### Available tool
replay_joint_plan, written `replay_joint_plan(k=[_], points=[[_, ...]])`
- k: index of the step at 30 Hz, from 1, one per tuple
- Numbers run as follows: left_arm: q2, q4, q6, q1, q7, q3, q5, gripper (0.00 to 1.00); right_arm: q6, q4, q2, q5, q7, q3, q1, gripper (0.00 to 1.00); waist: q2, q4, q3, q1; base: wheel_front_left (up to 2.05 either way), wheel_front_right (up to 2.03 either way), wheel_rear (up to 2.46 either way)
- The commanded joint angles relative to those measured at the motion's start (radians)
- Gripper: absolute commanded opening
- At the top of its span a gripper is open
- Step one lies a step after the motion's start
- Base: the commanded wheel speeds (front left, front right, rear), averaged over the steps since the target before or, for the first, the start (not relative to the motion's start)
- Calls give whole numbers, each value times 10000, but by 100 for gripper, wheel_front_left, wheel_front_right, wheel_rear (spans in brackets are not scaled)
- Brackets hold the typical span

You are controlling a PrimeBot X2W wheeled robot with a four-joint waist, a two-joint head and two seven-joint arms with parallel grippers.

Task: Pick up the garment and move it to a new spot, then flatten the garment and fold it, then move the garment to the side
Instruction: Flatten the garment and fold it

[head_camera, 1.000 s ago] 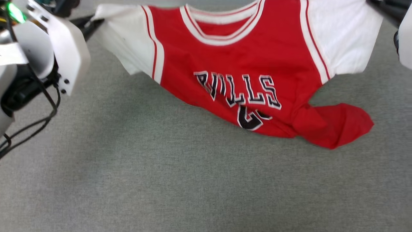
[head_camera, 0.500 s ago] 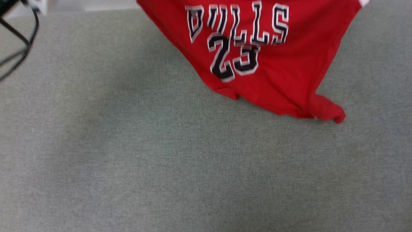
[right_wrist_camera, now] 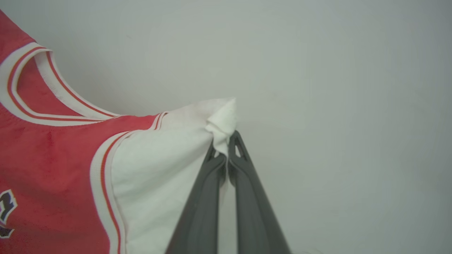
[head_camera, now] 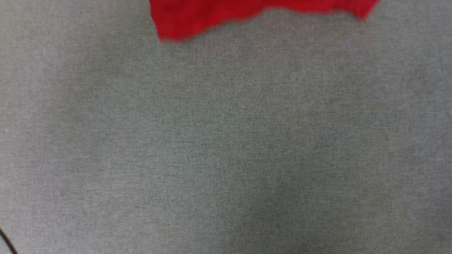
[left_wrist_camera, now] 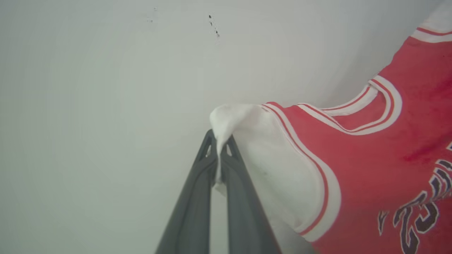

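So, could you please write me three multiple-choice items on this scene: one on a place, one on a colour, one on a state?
1. Where in the head view does the garment show?
A. bottom edge
B. top edge
C. centre

2. What colour is the sleeve that the left hand pinches?
A. white
B. red
C. black

3. How is the right hand?
A. wide open
B. shut on nothing
C. shut on the garment

Answers:
1 B, red cloth shows along the top edge.
2 A, white fabric sits between its fingers.
3 C, its fingers clamp a white sleeve tip.
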Motion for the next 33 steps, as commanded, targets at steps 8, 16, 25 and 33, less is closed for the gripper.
replay_joint_plan(k=[8, 16, 25, 33], points=[[-511, 1408, -149, -1431, -989, 191, -67, 0, -7, 1021, 785, -294, -693, 92, -1381, 0, 0, 36, 483, -1, 0, 0, 0], [-714, 2334, -219, -960, -1676, -385, -249, 0, -7, 1690, 1215, 48, -1524, 795, -812, 0, 0, 85, 848, -1, 0, 0, 0], [-321, 2274, -224, 1181, -2924, -1214, -928, 0, -7, 1701, 1491, 1200, -2594, 1753, 1224, 0, 0, -176, 554, -1, 0, 0, 0], [112, 1593, 114, 4657, -4015, -1545, -1511, 0, -9, 924, 1082, 2255, -3518, 2866, 3771, 0, 0, -246, -217, -1, 0, 0, 0]])
